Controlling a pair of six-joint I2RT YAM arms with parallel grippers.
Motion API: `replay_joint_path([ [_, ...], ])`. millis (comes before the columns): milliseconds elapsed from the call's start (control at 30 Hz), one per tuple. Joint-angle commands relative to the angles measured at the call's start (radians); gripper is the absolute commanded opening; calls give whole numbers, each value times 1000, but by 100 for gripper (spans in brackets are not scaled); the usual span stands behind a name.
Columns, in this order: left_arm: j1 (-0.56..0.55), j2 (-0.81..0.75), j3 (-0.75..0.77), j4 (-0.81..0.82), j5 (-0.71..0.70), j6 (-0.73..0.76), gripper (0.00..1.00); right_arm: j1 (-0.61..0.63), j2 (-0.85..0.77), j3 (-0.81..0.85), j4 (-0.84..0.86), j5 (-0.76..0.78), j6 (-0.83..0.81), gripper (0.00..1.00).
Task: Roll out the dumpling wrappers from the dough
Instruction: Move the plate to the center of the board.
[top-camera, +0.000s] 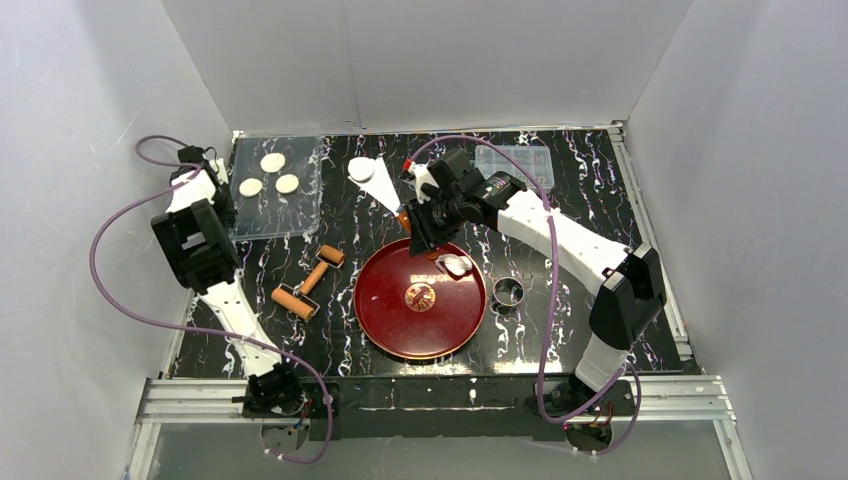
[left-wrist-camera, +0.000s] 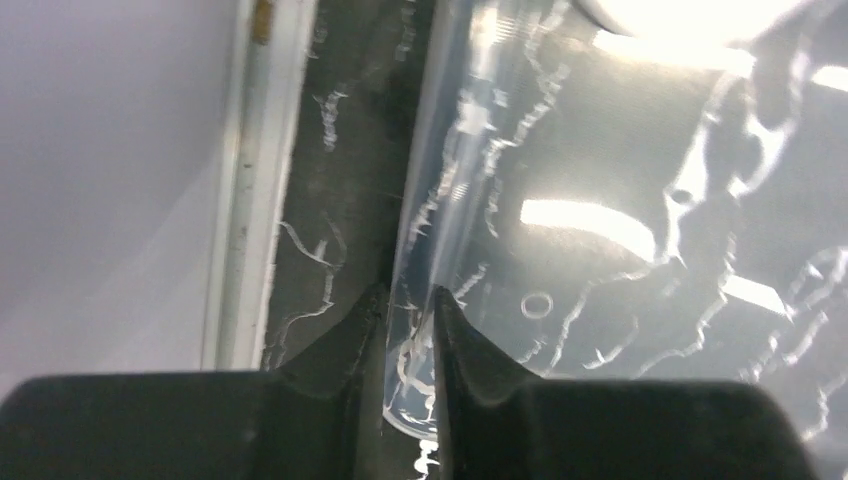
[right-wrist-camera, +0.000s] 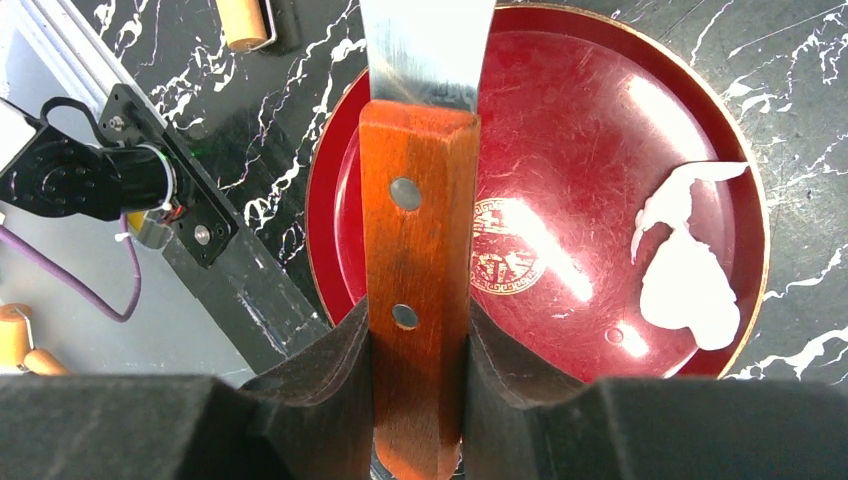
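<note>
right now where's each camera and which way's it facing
top external: above, behind left arm and right arm, both in view, facing down at the table
left wrist: wrist-mounted, facing along left hand, shut on the clear tray
right wrist: wrist-mounted, facing down past right hand and gripped spatula at the red plate
shared: top and right wrist show plate, dough

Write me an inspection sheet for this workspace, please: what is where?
Surface: black marbled table.
Job's things: three dumpling wrappers in the clear tray; a fourth on the spatula blade; ragged dough on the red plate.
Clutter: roller, ring cutter, clear box.
Grippers: left gripper pinches the tray's rim; right gripper clamps the spatula's handle.
Cables: purple cables loop off both arms.
Surroundings: plain white walls.
</note>
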Motion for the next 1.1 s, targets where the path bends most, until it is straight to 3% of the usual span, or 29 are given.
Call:
replay_joint_path([
  [0, 1, -59, -104, -11, 131, 17, 5, -4, -16, 21, 11, -4, -24, 1],
  [67, -3, -81, -130, -12, 169, 5, 0, -3, -19, 14, 12, -2, -24, 1],
  [633, -185, -168, -250, -17, 310, -169, 0, -16, 54, 13, 3, 52, -108, 1],
  [1067, -277, -213, -318, -12, 337, -243, 0, 1, 377, 407, -156, 193, -216, 1],
])
